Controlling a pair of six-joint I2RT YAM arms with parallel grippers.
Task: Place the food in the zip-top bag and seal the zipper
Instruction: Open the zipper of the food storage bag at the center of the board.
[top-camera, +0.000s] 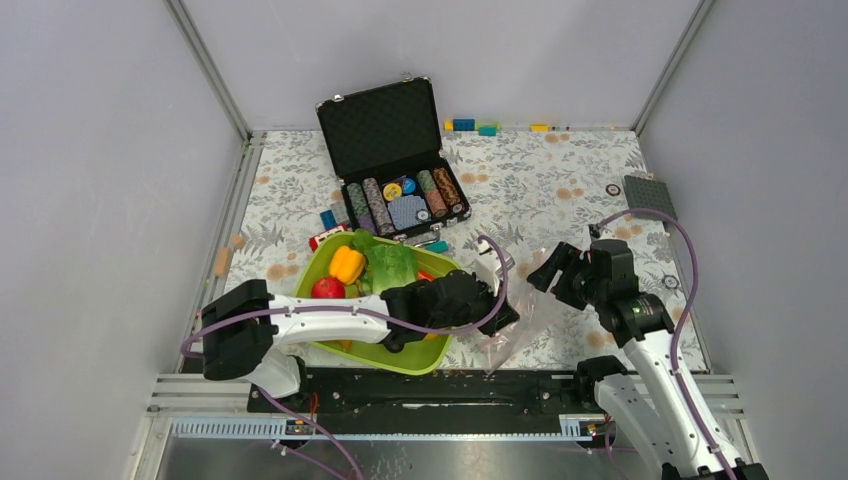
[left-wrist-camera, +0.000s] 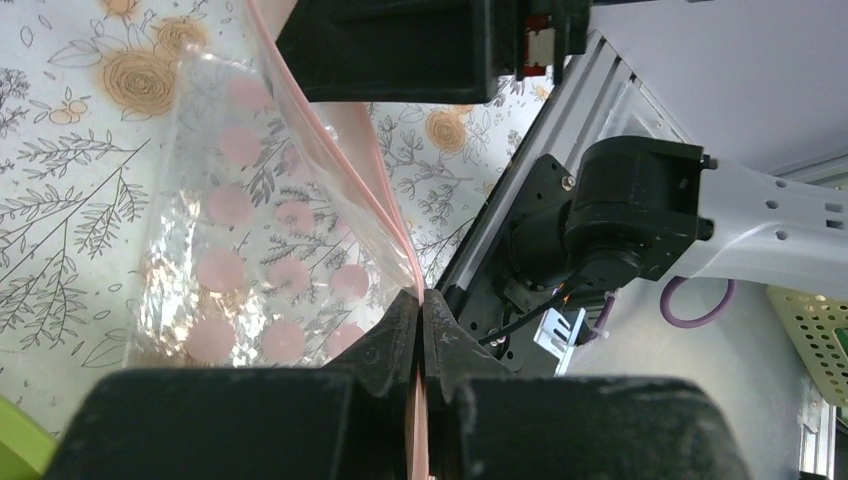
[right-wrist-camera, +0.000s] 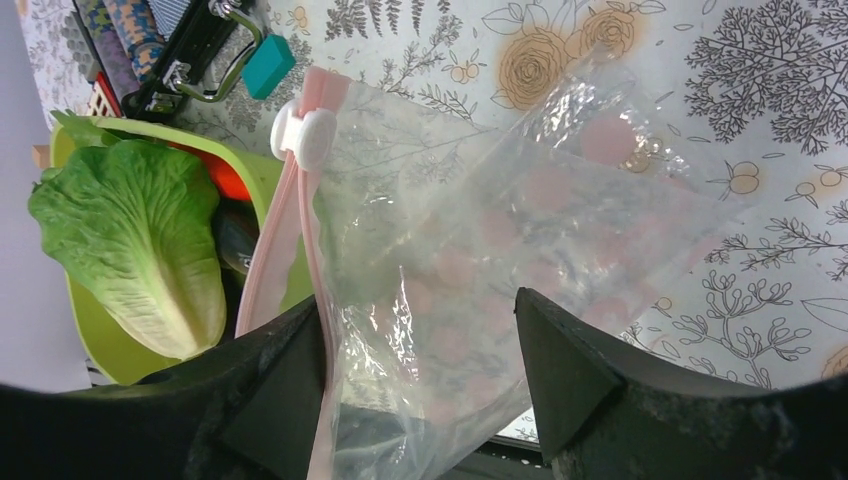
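- Bench (top-camera: 560, 190): the bag (top-camera: 510, 338) hangs crumpled between the two arms, just right of the tray (top-camera: 312, 262).
- Food (top-camera: 365, 265): all lies in the tray, left of the bag's mouth; none seen inside the bag.
- Right tool (right-wrist-camera: 420, 330): jaws apart, straddling the bag film, gripping nothing. It appears better placed to take the free lip.
- Left tool (left-wrist-camera: 421, 312): clamped tight on the zipper (left-wrist-camera: 385, 215), whose strip runs lengthwise away from it.

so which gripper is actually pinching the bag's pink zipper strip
The left gripper, jaws shut on the zipper. The right gripper stands open, the bag between its jaws.
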